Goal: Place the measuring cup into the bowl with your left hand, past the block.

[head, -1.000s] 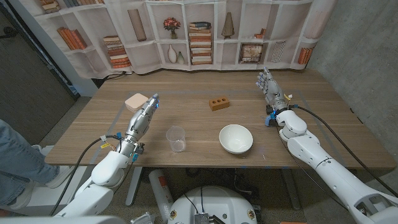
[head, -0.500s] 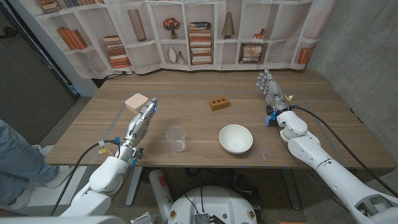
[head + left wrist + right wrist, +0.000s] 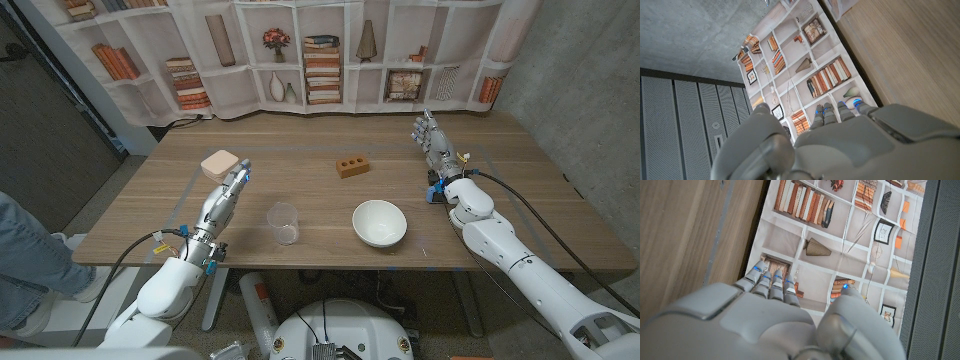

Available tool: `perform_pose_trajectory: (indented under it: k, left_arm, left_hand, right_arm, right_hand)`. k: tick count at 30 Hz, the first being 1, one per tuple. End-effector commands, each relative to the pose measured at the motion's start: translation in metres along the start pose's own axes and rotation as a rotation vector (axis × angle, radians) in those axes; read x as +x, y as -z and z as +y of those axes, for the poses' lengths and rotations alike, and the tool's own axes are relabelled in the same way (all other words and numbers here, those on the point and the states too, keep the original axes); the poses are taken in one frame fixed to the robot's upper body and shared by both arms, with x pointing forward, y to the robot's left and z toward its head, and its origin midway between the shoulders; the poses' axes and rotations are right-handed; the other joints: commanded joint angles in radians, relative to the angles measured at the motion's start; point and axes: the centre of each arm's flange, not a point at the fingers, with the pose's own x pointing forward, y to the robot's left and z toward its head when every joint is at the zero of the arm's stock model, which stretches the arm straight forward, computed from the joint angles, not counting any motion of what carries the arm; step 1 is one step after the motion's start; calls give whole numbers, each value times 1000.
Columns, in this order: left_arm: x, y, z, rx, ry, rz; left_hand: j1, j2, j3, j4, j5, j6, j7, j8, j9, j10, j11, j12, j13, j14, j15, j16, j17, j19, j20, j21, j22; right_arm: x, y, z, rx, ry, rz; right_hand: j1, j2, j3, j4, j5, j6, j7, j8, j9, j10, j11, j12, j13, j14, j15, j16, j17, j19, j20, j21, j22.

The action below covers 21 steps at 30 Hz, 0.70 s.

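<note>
We see the clear measuring cup [image 3: 283,223] standing upright on the wooden table [image 3: 300,160] near its front edge, with nothing touching it. The white bowl [image 3: 379,222] sits at three o'clock from the cup, well apart from it, and the small brown block [image 3: 351,166] with its holes lies farther back, at about eleven o'clock from the bowl and one o'clock from the cup.

Our left hand [image 3: 226,193] is at about ten o'clock from the cup, near it but not touching, fingers stretched straight out toward the back of the table and holding nothing. A pale pink square object [image 3: 218,163] lies just left of its fingers.

Our right hand [image 3: 434,146] stands at the right side of the table, at one o'clock from the bowl and well apart from it, fingers extended and empty. In both wrist views we see the backs of the hands against the bookshelf backdrop [image 3: 320,50].
</note>
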Motion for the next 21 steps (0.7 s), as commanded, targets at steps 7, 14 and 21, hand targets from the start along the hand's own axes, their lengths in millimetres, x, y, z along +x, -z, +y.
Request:
perform_pose_trajectory:
  k: [7, 14, 21]
  left_arm:
    - [-6, -4, -6, 47, -5, -17]
    - [-9, -5, -11, 75, -24, -9]
    - [-12, -9, -16, 116, -25, -5]
  left_hand:
    - [24, -11, -1, -15, 1, -10, 5, -5, 4, -5, 3, -3, 6, -2, 6, 1, 3, -26, 11, 3, 5]
    - [44, -24, -4, -30, 2, -19, 6, -7, 5, -16, 9, -8, 6, -13, 10, -3, 3, -66, 16, -11, 5]
    - [57, -29, -6, -39, 4, -31, 9, -10, 6, -22, 14, -10, 7, -17, 15, -3, 3, -64, 19, -8, 5]
  right_arm:
    - [0, -1, -2, -5, -2, -2]
    - [-1, -1, -5, -3, 3, -5]
    - [-3, 0, -7, 4, 7, -8]
  right_hand:
    - [3, 7, -3, -5, -3, 8, 1, -2, 2, 7, -1, 1, 2, 7, 6, -2, 4, 9, 3, -5, 4]
    - [3, 8, -4, -5, -3, 9, 0, -2, 2, 8, -2, 1, 2, 7, 6, -2, 4, 10, 3, -7, 5]
    - [3, 10, -4, -5, -3, 8, 0, -3, 2, 8, -1, 1, 2, 7, 7, -2, 4, 11, 4, -10, 5]
